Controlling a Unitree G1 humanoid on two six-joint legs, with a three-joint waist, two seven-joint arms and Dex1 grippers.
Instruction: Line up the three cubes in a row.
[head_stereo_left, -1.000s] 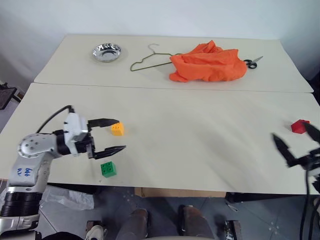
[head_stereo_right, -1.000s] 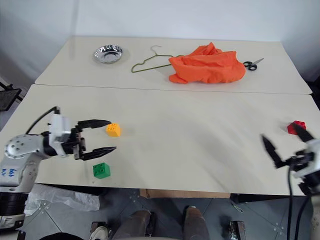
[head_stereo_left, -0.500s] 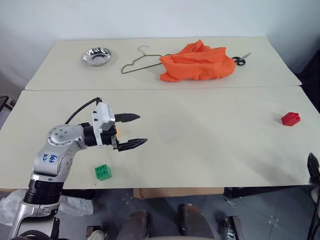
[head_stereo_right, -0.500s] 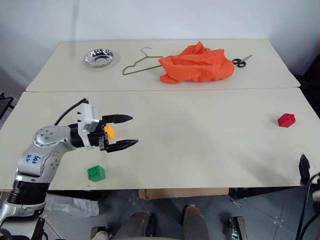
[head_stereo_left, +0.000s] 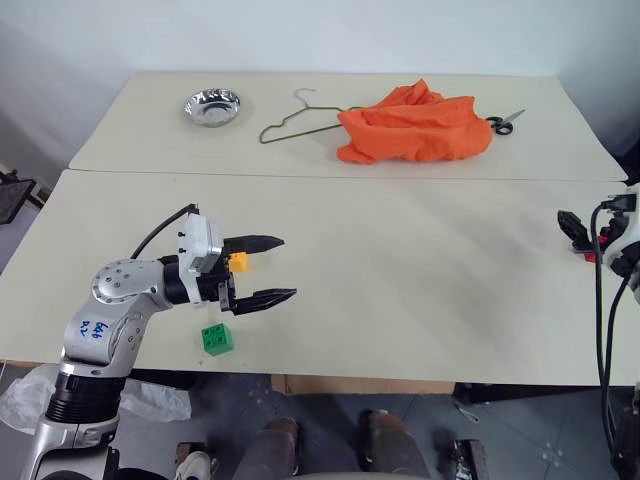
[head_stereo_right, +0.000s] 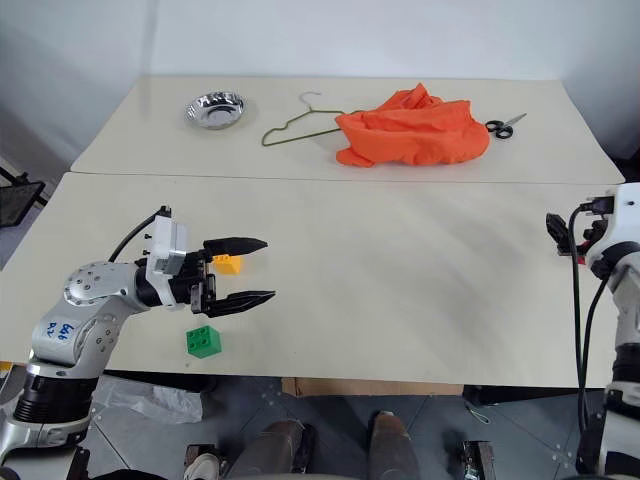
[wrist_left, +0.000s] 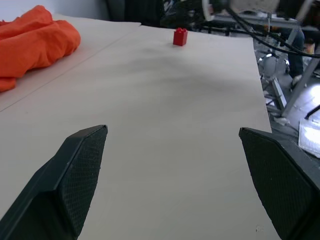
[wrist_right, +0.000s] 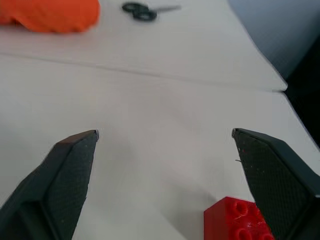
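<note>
The yellow-orange cube (head_stereo_left: 239, 262) sits on the near table (head_stereo_left: 420, 300), partly hidden behind my left gripper (head_stereo_left: 289, 267). That gripper is open, level and pointing right, with nothing between its fingers. The green cube (head_stereo_left: 218, 339) lies just in front of it, near the table's front edge. At the far right edge, the red cube (wrist_right: 239, 221) lies low between the fingers of my open right gripper (wrist_right: 165, 132), nearer one finger and untouched. From the head, one right finger (head_stereo_left: 572, 228) hides most of it. The left wrist view shows the red cube (wrist_left: 180, 36) far across the table.
On the back table lie a steel bowl (head_stereo_left: 212, 105), a wire hanger (head_stereo_left: 300, 120), a crumpled orange cloth (head_stereo_left: 415, 125) and scissors (head_stereo_left: 505, 123). A seam separates the two tables. The red cube sits close to the right edge.
My right arm has moved a short way to the red cube. My left gripper has shifted slightly right, past the yellow-orange cube. Both stay open.
</note>
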